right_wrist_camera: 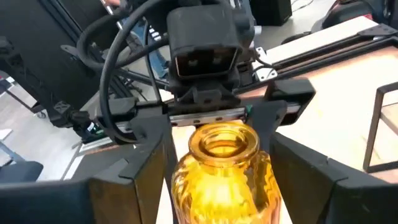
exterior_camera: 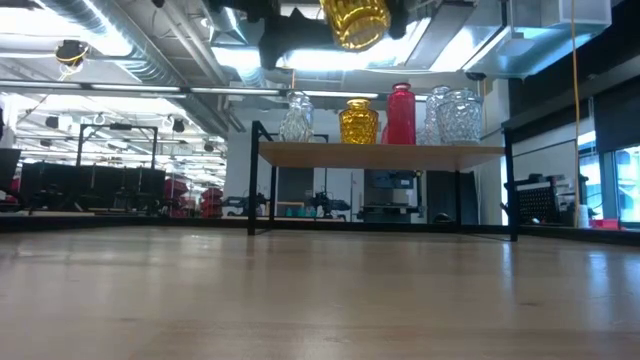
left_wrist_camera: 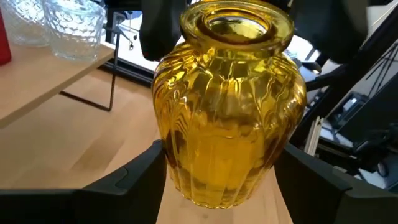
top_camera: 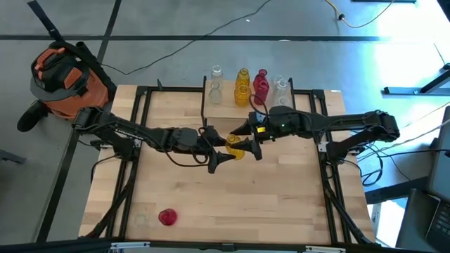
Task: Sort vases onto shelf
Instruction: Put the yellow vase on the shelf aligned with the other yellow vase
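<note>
A yellow ribbed vase (top_camera: 235,146) hangs in the air over the middle of the table, between my two grippers. My left gripper (top_camera: 223,147) reaches it from the table's left and my right gripper (top_camera: 246,144) from the right; only the left is shut on it. The low view shows only its lower body (exterior_camera: 355,20), far above the tabletop. The shelf (top_camera: 242,107) stands at the table's far edge and carries a clear (top_camera: 216,81), a yellow (top_camera: 242,86), a red (top_camera: 261,86) and another clear vase (top_camera: 281,88). A red vase (top_camera: 167,217) lies on the table near its front left. My left gripper pinches the yellow vase's lower body (left_wrist_camera: 171,168) between its two fingers (left_wrist_camera: 134,177), one on each side. The fingers come about level from the table's left. The vase stands roughly upright, mouth up, lifted clear of the table. My right gripper has the same vase's ribbed body, below the neck (right_wrist_camera: 180,180), between its two fingers (right_wrist_camera: 134,174). The fingers come about level from the table's right, opposite the left gripper. The pads are not yet shut on the glass.
Black frame rails (top_camera: 137,140) run along the table's left and right sides. An orange and grey bag-like object (top_camera: 63,77) sits on the floor past the far left corner. Bare tabletop (top_camera: 232,204) lies below the two grippers.
</note>
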Controlling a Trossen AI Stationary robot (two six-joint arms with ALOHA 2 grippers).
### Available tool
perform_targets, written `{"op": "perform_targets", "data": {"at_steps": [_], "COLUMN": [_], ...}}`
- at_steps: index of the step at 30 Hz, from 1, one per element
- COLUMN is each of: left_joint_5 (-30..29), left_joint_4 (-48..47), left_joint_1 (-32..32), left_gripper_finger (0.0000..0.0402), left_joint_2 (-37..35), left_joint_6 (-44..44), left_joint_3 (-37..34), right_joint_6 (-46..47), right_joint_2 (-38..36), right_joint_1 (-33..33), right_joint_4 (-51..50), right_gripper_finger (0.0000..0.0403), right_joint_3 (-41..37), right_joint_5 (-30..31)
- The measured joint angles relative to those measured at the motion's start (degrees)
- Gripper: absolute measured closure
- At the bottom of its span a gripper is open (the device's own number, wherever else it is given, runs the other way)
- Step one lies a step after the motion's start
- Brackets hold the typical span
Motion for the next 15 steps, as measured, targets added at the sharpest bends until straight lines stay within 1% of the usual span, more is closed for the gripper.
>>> {"op": "perform_targets", "data": {"at_steps": [10,12,15], "left_joint_5": [-0.4,-0.5,-0.4], "left_joint_4": [-2.3,-2.7,-3.1], "left_joint_1": [-0.3,-0.4,-0.4], "left_gripper_finger": [0.0149,0.0149,0.0150], "left_joint_2": [0.0,0.0,0.2], "left_joint_6": [0.0,0.0,-0.2], "left_joint_3": [0.0,-0.1,-0.2], "right_joint_6": [0.1,0.3,0.1], "right_joint_2": [3.4,4.1,4.4], "right_joint_1": [0.1,0.1,0.0], "right_joint_4": [0.7,0.6,-0.7], "right_gripper_finger": [0.0167,0.0182,0.0226], "right_joint_3": [0.0,0.1,0.2], "right_joint_5": [0.2,-0.3,-1.1]}}
